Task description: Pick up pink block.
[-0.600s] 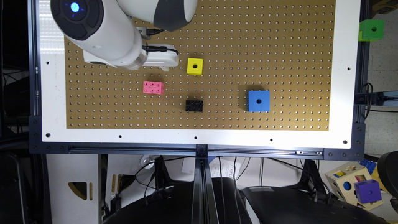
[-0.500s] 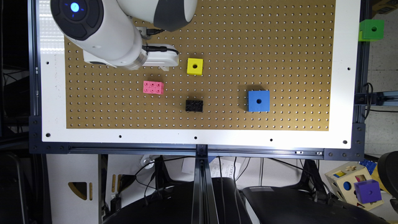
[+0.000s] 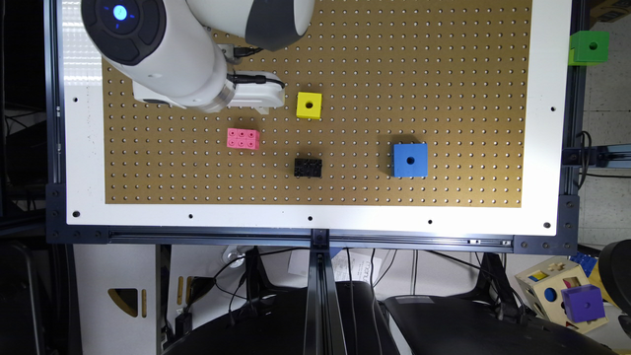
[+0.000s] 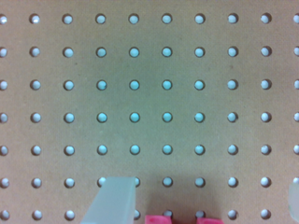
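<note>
The pink block point(image 3: 243, 138) is a small studded brick lying flat on the brown pegboard point(image 3: 443, 74), left of centre in the exterior view. My gripper point(image 3: 255, 96) hangs over the board just beyond the block, slightly toward the exterior view's right, and does not touch it. In the wrist view the gripper point(image 4: 205, 184) is open. One pale finger point(image 4: 117, 200) and the edge of the other finger point(image 4: 295, 200) stand far apart. A strip of the pink block point(image 4: 182, 219) shows between them at the frame edge, with nothing held.
On the same board sit a yellow cube point(image 3: 309, 105) close to the gripper, a black brick point(image 3: 308, 167) and a blue cube point(image 3: 410, 159). A green cube point(image 3: 589, 47) rests off the board at the exterior view's right. The white border point(image 3: 315, 212) frames the pegboard.
</note>
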